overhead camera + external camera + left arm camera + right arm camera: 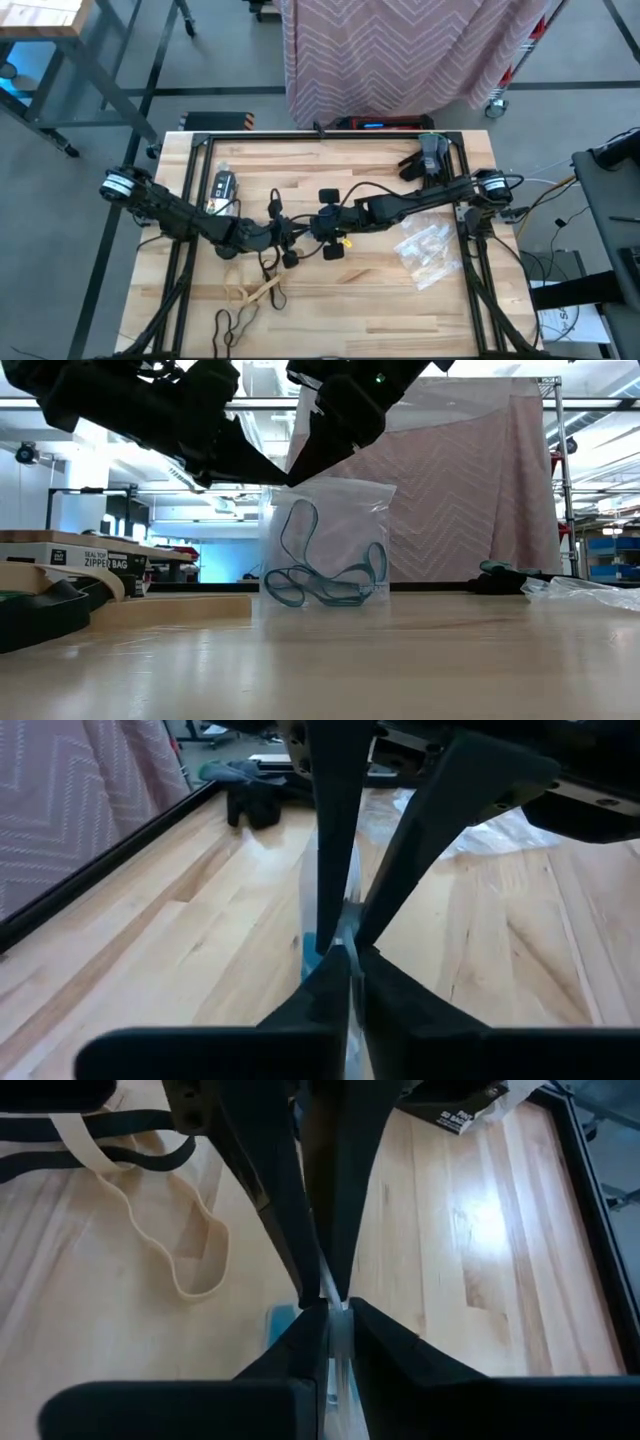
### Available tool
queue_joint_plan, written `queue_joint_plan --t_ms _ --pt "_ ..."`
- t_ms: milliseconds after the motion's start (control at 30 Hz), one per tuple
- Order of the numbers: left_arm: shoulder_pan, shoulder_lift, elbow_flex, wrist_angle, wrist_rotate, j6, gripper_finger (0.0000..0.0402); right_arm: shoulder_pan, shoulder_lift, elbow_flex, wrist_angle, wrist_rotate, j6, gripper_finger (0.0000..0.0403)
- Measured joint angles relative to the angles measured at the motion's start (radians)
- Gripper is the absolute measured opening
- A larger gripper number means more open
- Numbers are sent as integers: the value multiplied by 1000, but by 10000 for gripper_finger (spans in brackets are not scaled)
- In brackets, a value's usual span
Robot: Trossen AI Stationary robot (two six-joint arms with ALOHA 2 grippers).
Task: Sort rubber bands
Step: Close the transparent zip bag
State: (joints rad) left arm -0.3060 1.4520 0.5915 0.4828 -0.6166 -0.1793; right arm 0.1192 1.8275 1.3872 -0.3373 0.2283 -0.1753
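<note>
Closest to the low camera, black bands (45,615) lie at nine o'clock. Mid-table we hold a clear bag (327,540) upright by its top edge — left gripper (350,935) and right gripper (328,1295) both pinched shut on it, probably to seal it. Blue rubber bands (325,575) coil inside; tan bands (250,290) and black loops (232,325) wait at seven o'clock — unsorted.

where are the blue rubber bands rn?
In the low view, the blue rubber bands lie inside a clear plastic bag at table centre, held by its top edge between the left claw and right claw.
</note>
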Motion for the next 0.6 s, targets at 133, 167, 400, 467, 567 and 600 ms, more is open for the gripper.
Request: queue_joint_plan --t_ms 133,167,400,467,567,600 --pt "0 1 -1 3 -4 -24 1 0 0 0 -3 0 36 26" --pt "0 1 -1 4 -11 -25 1 0 0 0 -3 0 50 29" --pt "-1 1 -6 3 -49 -25 0 0 -4 1 -29 0 97 38" --pt "-1 1 -9 5 -49 -26 0 0 -6 1 -32 -1 97 35" --pt "-1 1 -11 5 -49 -36 0 0 -7 1 -34 -1 98 28" --pt "-1 1 -11 5 -48 -38 0 0 -7 1 -35 -1 98 26"
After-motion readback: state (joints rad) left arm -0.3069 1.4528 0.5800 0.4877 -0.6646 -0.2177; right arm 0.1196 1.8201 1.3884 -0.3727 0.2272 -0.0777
